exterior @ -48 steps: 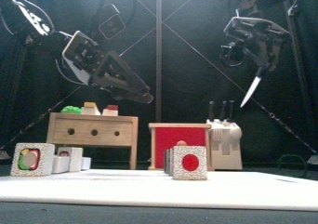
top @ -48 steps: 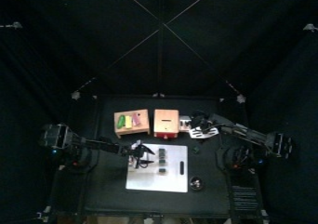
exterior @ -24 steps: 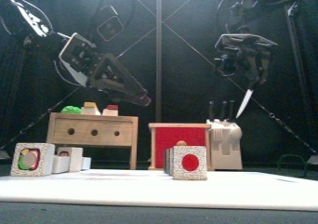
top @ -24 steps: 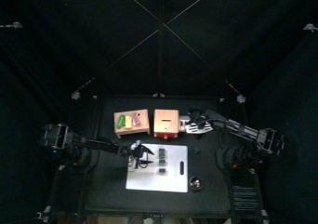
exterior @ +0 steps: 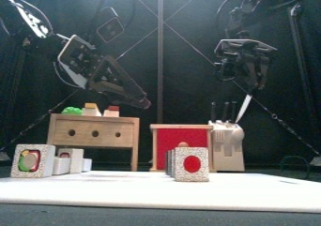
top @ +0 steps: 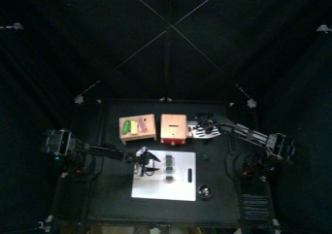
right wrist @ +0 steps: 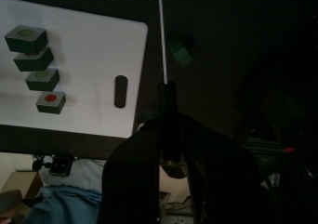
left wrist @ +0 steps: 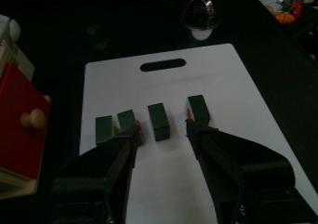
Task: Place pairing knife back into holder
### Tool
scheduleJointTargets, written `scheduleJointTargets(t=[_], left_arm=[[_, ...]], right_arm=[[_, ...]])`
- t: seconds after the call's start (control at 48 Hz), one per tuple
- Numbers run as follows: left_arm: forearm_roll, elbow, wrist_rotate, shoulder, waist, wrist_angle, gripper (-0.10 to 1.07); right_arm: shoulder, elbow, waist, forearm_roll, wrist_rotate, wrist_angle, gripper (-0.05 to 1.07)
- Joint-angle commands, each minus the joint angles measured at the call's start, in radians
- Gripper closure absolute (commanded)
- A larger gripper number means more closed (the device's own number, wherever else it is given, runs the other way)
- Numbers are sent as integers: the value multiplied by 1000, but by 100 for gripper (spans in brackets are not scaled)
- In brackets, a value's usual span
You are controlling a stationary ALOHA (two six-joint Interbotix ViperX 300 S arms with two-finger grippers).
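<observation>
The right gripper (exterior: 250, 72) grasps the knife (exterior: 243, 108) by its handle, blade pointing down. Compared with a second ago, it has come lower and inward across the front view, and the blade tip, earlier well above and to the side, now hangs just above the holder (exterior: 226, 136). This suggests the approach is nearly done and only alignment and insertion remain.

The left gripper (left wrist: 159, 139) rests with jaws spread wide, unchanged, hovering over the white board (left wrist: 236, 79) and its green blocks (left wrist: 159, 119).

In the front view the holder stands beside the red box (exterior: 181, 141), with three dark handles rising from it. Whether the tip already touches or has entered a slot cannot be told: the slots are hidden at this angle. In the right wrist view the blade (right wrist: 165, 42) shows as a thin line only, the handle is visible as a dark rod between the jaws and the blade, and the holder lies out of frame. From above, holder and gripper merge into one small pale patch.
</observation>
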Motion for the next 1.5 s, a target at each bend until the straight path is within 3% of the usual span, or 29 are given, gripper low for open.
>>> scheduleJointTargets(t=[0.0,1.479], left_arm=[[2,-11,2,-18,3,-5,15],[2,-3,2,-17,8,-2,15]], right_arm=[[-3,-18,-2,3,-11,-2,89],[41,-18,-41,5,-40,-8,89]])
